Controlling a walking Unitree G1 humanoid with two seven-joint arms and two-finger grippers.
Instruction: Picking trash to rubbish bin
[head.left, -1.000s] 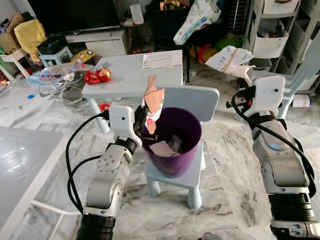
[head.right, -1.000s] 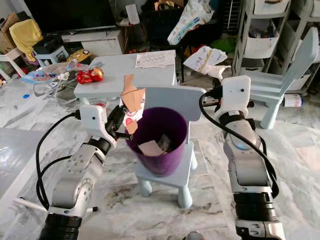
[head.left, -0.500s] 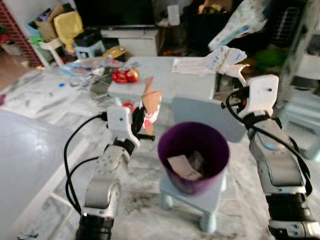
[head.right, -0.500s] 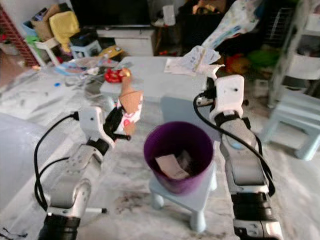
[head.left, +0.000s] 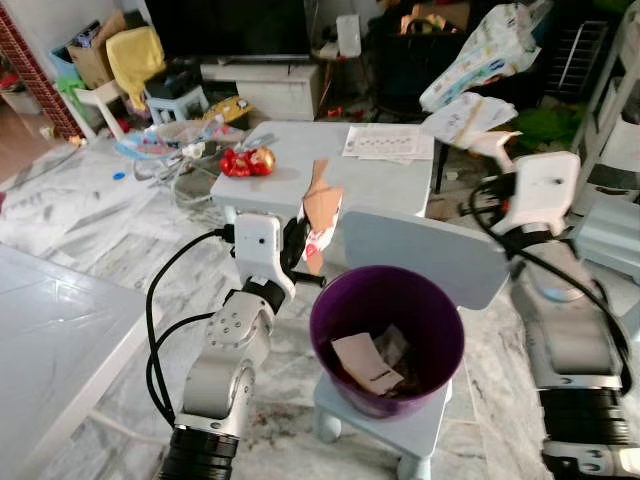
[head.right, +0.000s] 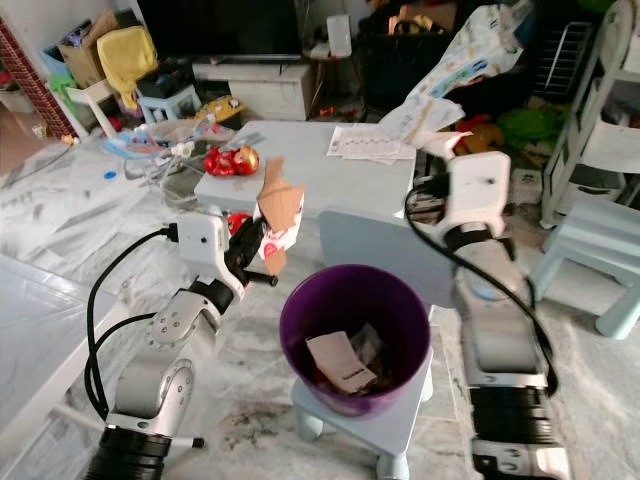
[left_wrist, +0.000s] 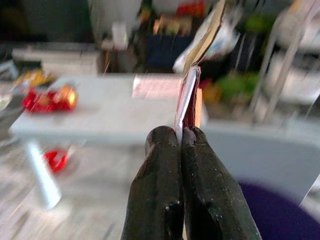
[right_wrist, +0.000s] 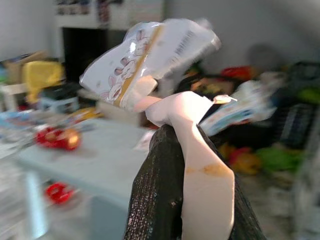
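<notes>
A purple bin (head.left: 390, 290) stands on a small light-blue chair (head.left: 420, 255), with crumpled paper (head.left: 368, 362) at its bottom. My left gripper (head.left: 303, 250) is shut on a brown, white and red wrapper (head.left: 318, 215), held upright just left of the bin's rim and above it. In the left wrist view the fingers (left_wrist: 200, 165) pinch the wrapper (left_wrist: 192, 80) edge-on. My right gripper (head.left: 497, 150) is raised beside the chair back, to the bin's right, shut on a white printed wrapper (head.left: 465, 118). The right wrist view shows that wrapper (right_wrist: 150, 50) above the black fingers (right_wrist: 155, 170).
A low grey-blue table (head.left: 290, 180) behind the chair carries red items (head.left: 250, 160) and a paper sheet (head.left: 390, 142). A white surface (head.left: 50, 340) lies at the left. Clutter and a TV cabinet (head.left: 260, 85) line the back; another pale chair (head.right: 600, 290) stands right.
The whole view has swung, so the bin sits further right. The left gripper's wrapper was over the bin's left rim; now it stands left of the rim. Both grippers keep their hold.
</notes>
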